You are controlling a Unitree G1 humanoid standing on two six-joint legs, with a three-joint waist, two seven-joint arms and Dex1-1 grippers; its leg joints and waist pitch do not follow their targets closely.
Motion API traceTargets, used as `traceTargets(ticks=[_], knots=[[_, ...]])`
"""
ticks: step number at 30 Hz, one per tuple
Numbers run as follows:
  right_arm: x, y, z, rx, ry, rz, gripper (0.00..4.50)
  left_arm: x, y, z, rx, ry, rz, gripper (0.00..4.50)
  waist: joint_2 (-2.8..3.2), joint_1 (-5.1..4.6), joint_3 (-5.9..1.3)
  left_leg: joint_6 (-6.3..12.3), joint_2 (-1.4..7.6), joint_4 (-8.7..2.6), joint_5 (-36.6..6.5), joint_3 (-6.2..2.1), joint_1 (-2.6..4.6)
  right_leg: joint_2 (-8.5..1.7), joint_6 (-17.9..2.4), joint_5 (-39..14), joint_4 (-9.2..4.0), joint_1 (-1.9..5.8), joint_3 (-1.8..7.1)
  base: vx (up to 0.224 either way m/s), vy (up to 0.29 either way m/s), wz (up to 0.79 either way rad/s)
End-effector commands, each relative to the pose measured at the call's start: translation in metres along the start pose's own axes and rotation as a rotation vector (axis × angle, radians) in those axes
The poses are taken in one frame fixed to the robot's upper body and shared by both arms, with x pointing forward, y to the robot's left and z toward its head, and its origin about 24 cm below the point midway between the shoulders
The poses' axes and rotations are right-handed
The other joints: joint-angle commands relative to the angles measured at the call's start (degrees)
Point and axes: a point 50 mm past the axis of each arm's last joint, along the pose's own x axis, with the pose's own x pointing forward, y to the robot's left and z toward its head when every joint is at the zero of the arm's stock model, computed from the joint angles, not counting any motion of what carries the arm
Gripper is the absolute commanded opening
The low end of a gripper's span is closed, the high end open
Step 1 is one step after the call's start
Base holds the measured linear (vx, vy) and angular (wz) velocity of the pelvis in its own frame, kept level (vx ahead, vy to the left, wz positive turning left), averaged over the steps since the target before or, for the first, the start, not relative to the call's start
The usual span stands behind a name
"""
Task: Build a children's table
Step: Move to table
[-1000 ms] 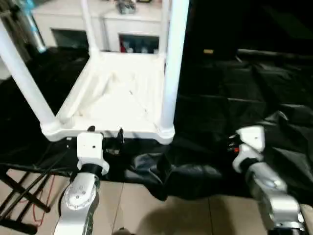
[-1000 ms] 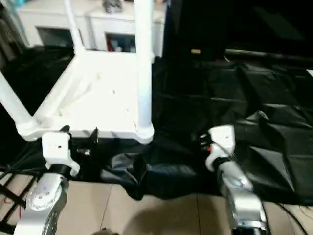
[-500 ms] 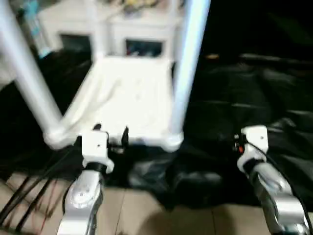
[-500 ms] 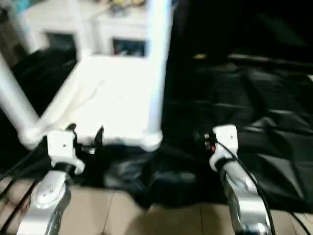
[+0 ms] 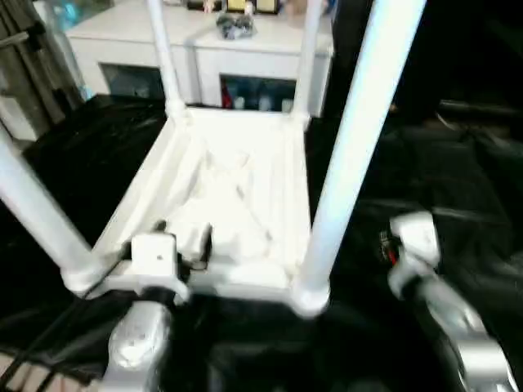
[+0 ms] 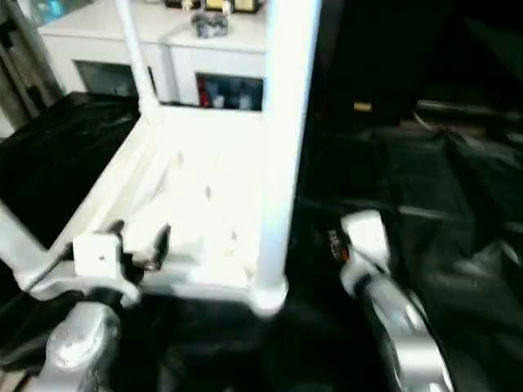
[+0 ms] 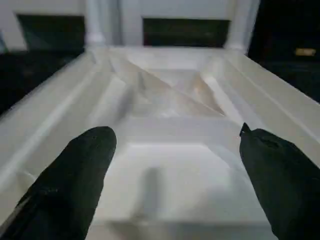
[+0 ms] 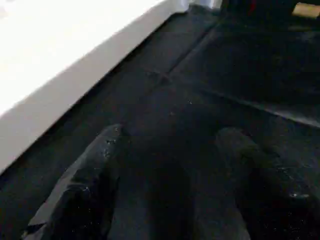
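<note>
The children's table [image 5: 237,204] lies upside down on the black cloth, ribbed underside up, with its white legs standing in the corner sockets. The near right leg [image 5: 351,163] and near left leg [image 5: 37,216] are closest to me. My left gripper [image 5: 184,237] is at the near rim of the top, between those two legs. In the left wrist view its fingers [image 7: 90,150] stand wide open over the ribbed underside [image 7: 170,100], holding nothing. My right gripper [image 8: 170,135] hovers open over the cloth to the right of the top, whose white edge [image 8: 60,100] runs beside it.
A white cabinet [image 5: 245,57] with glass doors and small items on top stands behind the work table. Wrinkled black cloth [image 5: 458,188] covers the table to the right. Cables [image 5: 24,359] hang at the lower left.
The camera has shifted forward and down, so the table looks nearer. My left gripper now reaches over the near rim instead of sitting just in front of it. Both grippers' openings are unchanged.
</note>
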Motion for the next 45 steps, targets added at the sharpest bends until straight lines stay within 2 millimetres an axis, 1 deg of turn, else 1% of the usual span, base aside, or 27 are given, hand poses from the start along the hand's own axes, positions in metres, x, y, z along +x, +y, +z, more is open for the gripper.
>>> traceTargets(ticks=[1, 2, 3, 5, 9, 16, 17, 20, 21, 22, 23, 24, 26, 27, 29, 30, 31, 32, 33, 34, 36, 38, 39, 40, 41, 42, 45], knots=[[0.002, 0.013, 0.009, 0.010, -0.039, 0.047, 3.19, -0.003, 0.011, 0.005, 0.012, -0.021, -0.001, 4.46, -1.46, 1.48, -2.94, 1.46, 4.70, -2.02, 12.64, -2.38, -3.17, -8.41, -5.18, 20.55, -4.75, 7.01, 5.89, 0.138, -0.051, 0.07], [0.001, 0.015, 0.007, 0.018, -0.037, 0.059, 3.19, -0.004, 0.012, 0.005, 0.009, -0.023, -0.006, 4.46, -1.20, 1.58, -2.83, 0.43, 4.68, -2.57, 14.53, -1.98, -2.75, -6.30, -6.13, 27.26, -4.43, 6.05, 4.66, 0.088, -0.032, 0.10], [0.000, 0.019, 0.004, 0.027, -0.028, 0.085, 3.19, -0.006, 0.015, 0.004, -0.010, -0.015, -0.016, 4.46, 0.37, 1.15, -1.97, -0.19, 6.06, -4.54, 8.50, -1.26, -1.53, -3.27, -9.64, 20.40, -4.98, 4.07, 2.13, 0.022, -0.008, 0.22], [0.001, 0.023, 0.000, 0.028, -0.017, 0.099, 3.19, -0.006, 0.020, 0.004, -0.022, -0.015, -0.025, 4.46, 2.30, 1.11, -2.15, 0.14, 8.36, -5.74, 1.39, -1.81, -0.61, -3.22, -14.12, 4.99, -5.06, 3.51, 1.19, 0.013, -0.001, 0.21], [0.004, 0.022, -0.003, 0.029, -0.005, 0.086, 3.19, 0.002, 0.029, 0.010, -0.063, -0.036, 0.007, 4.46, 1.81, 0.62, -1.12, -2.02, 9.31, -7.28, -13.73, 0.04, -0.06, -4.07, -14.16, -12.88, -7.21, 3.17, 0.78, -0.008, 0.016, 0.15], [-0.001, 0.025, 0.003, 0.056, -0.020, 0.071, 3.19, 0.010, 0.022, 0.014, -0.043, -0.062, -0.011, 4.46, 1.11, -0.04, -0.94, -4.14, 8.83, -7.91, -15.08, 0.35, -0.90, -5.37, -7.26, -24.99, -8.48, 3.60, 1.29, -0.007, 0.002, 0.02], [-0.004, 0.026, 0.003, 0.064, -0.020, 0.073, 3.19, 0.008, 0.020, 0.013, -0.044, -0.060, -0.014, 4.46, 0.21, -0.20, -1.56, -6.93, 7.52, -4.48, -14.29, 4.13, 2.10, -3.02, -4.75, -30.60, -10.40, 0.70, 4.26, 0.000, 0.000, 0.00], [-0.010, 0.026, 0.000, 0.066, -0.014, 0.064, 3.19, 0.002, 0.014, 0.012, -0.034, -0.061, 0.007, 4.46, -0.69, 2.63, -1.88, -2.57, 6.41, -1.39, -8.70, 3.31, -0.45, -5.95, -6.35, -32.21, -11.79, 4.01, 12.27, 0.053, 0.026, -0.40], [-0.012, 0.025, -0.001, 0.066, -0.011, 0.057, 3.19, 0.000, 0.012, 0.012, -0.028, -0.064, 0.007, 4.46, -0.23, 3.49, -1.55, -2.41, 6.43, -1.43, -6.30, 1.64, -0.98, -3.29, -7.19, -30.07, -11.81, 3.70, 15.07, 0.030, 0.083, -0.49], [-0.014, 0.023, -0.001, 0.062, -0.008, 0.050, 3.19, -0.002, 0.010, 0.012, -0.016, -0.063, 0.001, 4.46, 0.31, 3.06, -1.57, -2.85, 6.72, -3.17, -5.52, 1.52, -0.38, -0.44, -6.28, -27.11, -10.94, 2.61, 13.77, 0.030, 0.083, -0.49], [-0.014, 0.022, -0.001, 0.060, -0.005, 0.045, 3.19, -0.002, 0.008, 0.012, -0.009, -0.062, -0.004, 4.46, 1.10, 1.86, -1.77, -5.12, 8.67, -6.13, -5.83, 2.29, 2.68, 4.40, -3.44, -19.36, -8.43, -1.46, 8.31, -0.006, 0.096, -0.45], [-0.015, 0.017, -0.002, 0.045, 0.004, 0.032, 3.19, -0.004, 0.006, 0.010, -0.007, -0.054, 0.004, 4.46, 0.95, 0.87, -1.99, -2.86, 10.38, -8.79, -8.83, -0.14, 1.10, 2.60, -4.53, -10.06, -4.56, 0.24, 3.72, -0.016, 0.112, -0.29], [-0.015, 0.013, -0.002, 0.038, 0.012, 0.025, 3.19, -0.006, 0.005, 0.008, -0.013, -0.046, 0.011, 4.46, 2.49, -0.11, -2.33, -5.57, 13.56, -9.64, 3.81, -1.77, 1.32, 1.09, -5.56, 0.21, -3.36, 0.61, 0.47, -0.004, 0.105, -0.15], [-0.015, 0.009, -0.001, 0.034, 0.014, 0.012, 3.19, -0.007, 0.005, 0.008, -0.012, -0.045, 0.013, 4.46, 2.14, -1.42, -2.24, -4.06, 17.56, -11.36, 8.99, -3.74, 1.13, 0.00, -5.11, -2.34, -1.48, 0.55, -1.55, 0.000, 0.000, 0.00], [-0.015, 0.003, 0.001, 0.035, 0.014, -0.002, 3.19, -0.010, 0.003, 0.005, -0.017, -0.029, 0.017, 4.46, 2.34, -1.68, -2.38, 0.75, 19.12, -11.28, 15.43, -4.29, 1.23, -0.90, -4.52, -4.71, -0.02, -0.46, -2.71, 0.024, -0.030, 0.04], [-0.016, -0.001, 0.002, 0.033, 0.014, -0.001, 3.19, -0.012, 0.000, 0.003, -0.004, -0.009, 0.021, 4.46, 1.09, -1.79, -3.50, 14.82, 16.71, -7.33, 24.67, -3.66, 2.09, -3.28, -8.35, -2.29, -0.99, -0.28, -2.16, 0.038, -0.124, -0.01], [-0.016, -0.002, 0.003, 0.028, 0.015, 0.004, 3.19, -0.014, 0.000, 0.002, 0.003, -0.002, 0.026, 4.46, 0.02, -1.75, -4.08, 18.20, 14.34, -5.10, 25.34, -2.34, 1.89, -4.29, -11.15, 2.06, -2.55, 0.42, -1.61, 0.038, -0.124, -0.01], [-0.016, -0.004, 0.004, 0.024, 0.016, 0.009, 3.19, -0.015, -0.001, 0.002, 0.005, -0.001, 0.030, 4.46, -1.79, -1.07, -3.99, 19.64, 5.17, -0.88, 19.95, 2.14, -3.55, -5.64, -19.10, 13.06, -5.56, 5.04, 0.14, 0.001, -0.147, -0.06], [-0.016, -0.005, 0.004, 0.019, 0.017, 0.013, 3.19, -0.015, -0.001, 0.003, 0.006, -0.003, 0.034, 4.46, -2.99, 1.04, -3.33, 10.64, 5.40, 0.23, 7.97, 1.71, -4.04, -9.81, -18.47, 9.90, -8.22, 6.12, 2.50, -0.033, -0.140, 0.03], [-0.017, -0.006, 0.004, 0.018, 0.022, 0.025, 3.19, -0.016, -0.003, 0.004, 0.008, -0.008, 0.019, 4.46, -3.31, 0.92, -2.56, 3.79, 5.15, -2.12, 7.01, 1.71, -3.99, -6.70, -12.05, 2.81, -7.84, 5.98, 0.35, -0.033, -0.140, 0.03], [-0.021, -0.010, 0.006, 0.008, 0.028, 0.051, 3.19, -0.016, -0.013, 0.006, -0.057, -0.011, -0.122, 4.46, -1.98, 0.98, -1.99, 1.32, 6.99, -4.86, 1.84, 1.40, -2.80, -4.54, -5.70, -10.70, -8.45, 4.99, -0.24, -0.045, -0.127, 0.06], [-0.022, -0.012, 0.007, 0.008, 0.027, 0.050, 3.19, -0.016, -0.017, 0.006, -0.096, -0.006, -0.165, 4.46, -0.59, 0.91, -2.02, 0.21, 8.61, -6.56, -1.47, 0.96, -2.36, -3.97, -3.69, -17.04, -8.35, 4.79, -0.85, -0.062, -0.094, 0.03], [-0.022, -0.011, 0.008, -0.001, 0.027, 0.066, 3.19, -0.016, -0.019, 0.010, -0.114, -0.019, -0.227, 4.46, -1.07, 0.88, -1.74, -0.37, 9.34, -7.05, -4.98, 1.27, -1.68, -3.70, -3.57, -20.17, -8.97, 4.10, -0.99, -0.067, -0.035, 0.06], [-0.023, -0.008, 0.010, -0.024, 0.030, 0.114, 3.36, -0.015, -0.021, 0.017, -0.125, -0.060, -0.345, 4.48, 2.99, 1.24, -1.58, -1.62, 9.58, -7.40, -7.01, 0.83, -0.97, -3.87, -4.52, -21.28, -8.72, 3.52, -0.81, -0.067, -0.035, 0.06], [-0.024, -0.007, 0.011, -0.042, 0.030, 0.137, 3.36, -0.014, -0.023, 0.020, -0.134, -0.070, -0.410, 4.48, 0.55, 0.55, -1.81, -1.55, 9.69, -7.04, -7.55, 1.66, -0.78, -3.59, -4.49, -20.74, -9.76, 3.68, -0.88, -0.058, -0.001, 0.14], [-0.025, -0.005, 0.013, -0.059, 0.031, 0.187, 3.46, -0.013, -0.026, 0.025, -0.142, -0.081, -0.551, 4.50, 1.55, 0.52, -0.97, -3.17, 10.27, -8.08, -12.89, 1.37, -0.40, -3.64, -6.03, -23.80, -9.32, 3.53, -1.12, 0.000, 0.000, 0.00], [-0.026, -0.007, 0.016, -0.049, 0.023, 0.247, 3.73, -0.008, -0.031, 0.029, -0.096, -0.058, -0.737, 4.50, 1.51, 0.85, -1.46, -2.82, 10.31, -8.07, -9.41, 1.69, -0.66, -4.17, -8.04, -20.31, -8.41, 3.90, -0.71, 0.000, 0.000, 0.00]])
